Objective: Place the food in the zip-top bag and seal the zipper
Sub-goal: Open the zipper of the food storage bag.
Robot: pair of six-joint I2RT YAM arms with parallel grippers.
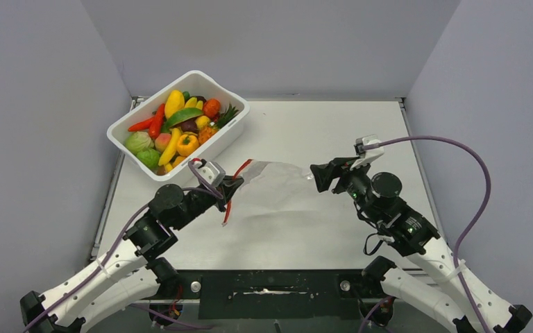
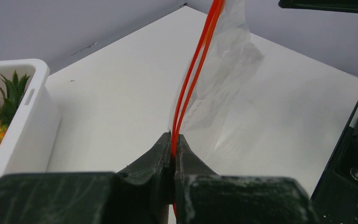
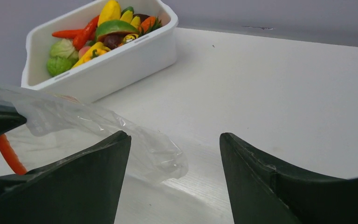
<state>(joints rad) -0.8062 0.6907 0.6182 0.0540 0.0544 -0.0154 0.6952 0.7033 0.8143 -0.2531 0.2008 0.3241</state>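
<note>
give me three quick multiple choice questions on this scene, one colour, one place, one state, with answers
1. The zipper on the zip-top bag is: A red-orange, B blue, C green.
2. The food lies: A in the bag, B in the white tub, C hidden from view.
3. The left gripper is: A wide open, B shut on nothing, C shut on the zipper.
Answers: 1 A, the strip shows red-orange; 2 B, every piece visible sits in the tub; 3 C, its jaws pinch the strip.
</note>
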